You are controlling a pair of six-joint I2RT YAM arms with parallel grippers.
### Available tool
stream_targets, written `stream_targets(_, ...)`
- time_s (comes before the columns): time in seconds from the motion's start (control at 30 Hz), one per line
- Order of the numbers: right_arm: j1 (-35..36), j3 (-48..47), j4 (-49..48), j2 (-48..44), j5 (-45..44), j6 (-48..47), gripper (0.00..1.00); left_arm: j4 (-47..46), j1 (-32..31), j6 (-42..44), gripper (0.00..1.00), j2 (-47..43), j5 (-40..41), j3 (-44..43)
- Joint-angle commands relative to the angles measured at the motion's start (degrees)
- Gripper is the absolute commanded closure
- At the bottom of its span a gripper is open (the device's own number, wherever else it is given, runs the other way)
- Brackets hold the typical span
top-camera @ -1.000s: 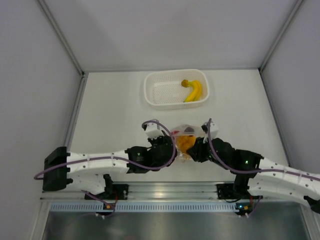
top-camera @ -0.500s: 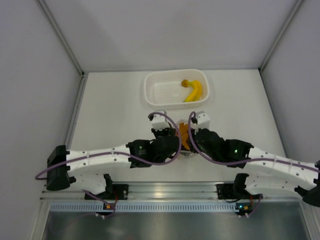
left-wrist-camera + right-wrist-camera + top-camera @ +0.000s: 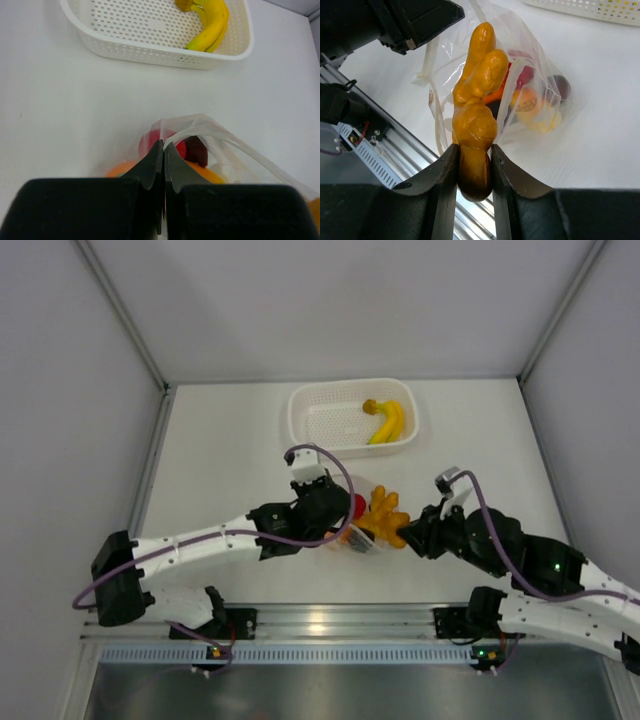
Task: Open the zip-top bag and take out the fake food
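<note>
Toward the middle of the white table's (image 3: 220, 460) near edge, just ahead of the two arm bases, sits a clear, crinkly plastic zip-top bag (image 3: 360, 542) with its mouth pulled open. The left gripper (image 3: 164, 150) comes at it from the left side. Its two black fingers are pressed tight together on a fold of the bag's rim, lifting that edge off the surface.

The right gripper (image 3: 474, 161) reaches in from the right edge's side. It is clamped around the thick end of a knobbly, branching orange plastic toy piece (image 3: 476, 107), which rises from between the fingers. From above, this piece (image 3: 385, 517) overlaps the right part of the bag. It is at the opening, though from the wrist view I can't be sure whether its tip touches the plastic.

Through the bag (image 3: 540, 60) several toys show, bunched together. There is a red fruit (image 3: 159, 140) near the pinched rim, a dark purple piece (image 3: 561, 86) and a round orange (image 3: 526, 104).

Against the middle of the far edge, well apart from the arms, stands a white perforated plastic basket (image 3: 296, 425). A yellow banana (image 3: 388, 422) lies in its right half.
</note>
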State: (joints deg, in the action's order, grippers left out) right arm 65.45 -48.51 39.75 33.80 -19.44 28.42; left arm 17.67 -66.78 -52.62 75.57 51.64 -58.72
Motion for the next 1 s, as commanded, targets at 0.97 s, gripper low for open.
stream_targets(0.97, -36.4, -37.2, -24.6, 56.2, 17.6, -11.6, 0.99, 13.7, 11.9, 4.0, 1.00, -27.8, -12.9, 10.6)
